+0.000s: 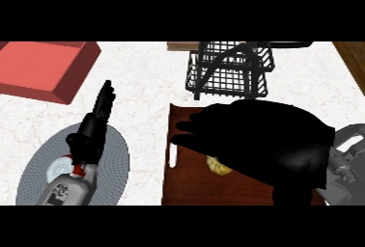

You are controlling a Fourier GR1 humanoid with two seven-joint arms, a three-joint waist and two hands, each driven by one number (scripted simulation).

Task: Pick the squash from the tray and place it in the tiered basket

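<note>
A dark brown wooden tray (187,185) lies on the counter at the lower middle. My right hand (260,137) hovers low over the tray, palm down, and covers most of it. A small piece of the yellow squash (219,166) peeks out from under the palm. The fingers stretch out to the left, but whether they hold the squash is hidden. The black wire tiered basket (230,70) stands just beyond the tray, at the top middle. My left hand (100,113) rests at the left with straight fingers pointing away, holding nothing.
A red box-shaped container (46,67) sits at the upper left. A grey round plate (118,161) lies under my left forearm at the lower left. The counter's wooden edge (353,62) runs along the upper right.
</note>
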